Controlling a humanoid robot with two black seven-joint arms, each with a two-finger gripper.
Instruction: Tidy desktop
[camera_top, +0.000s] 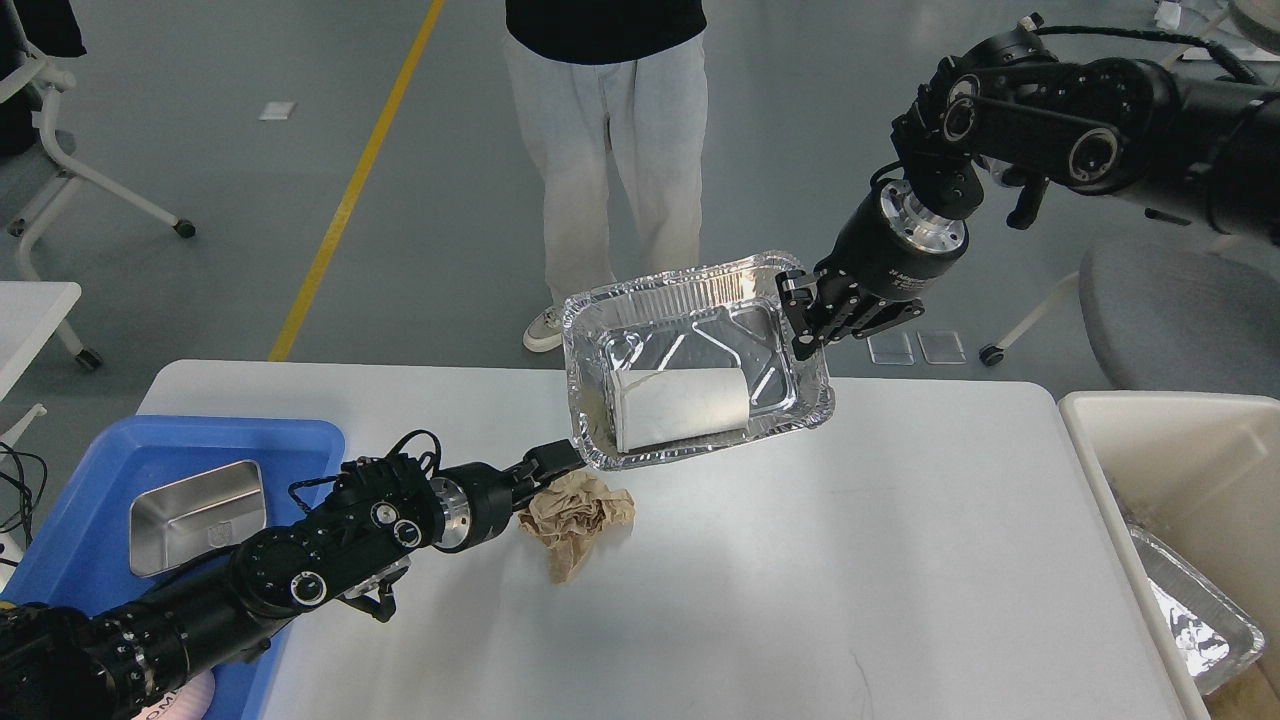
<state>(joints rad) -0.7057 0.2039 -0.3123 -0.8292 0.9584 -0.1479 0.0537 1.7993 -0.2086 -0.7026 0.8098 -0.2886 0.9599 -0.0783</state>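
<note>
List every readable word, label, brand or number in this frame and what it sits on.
"OME": partial letters on the pink mug at the bottom left edge; the rest is hidden behind the left arm.
White lettering on the right wrist housing, above the right gripper: too small to read.
Embossed mark on the steel container in the blue tray: too faint to read.
Nothing else bears text.
</note>
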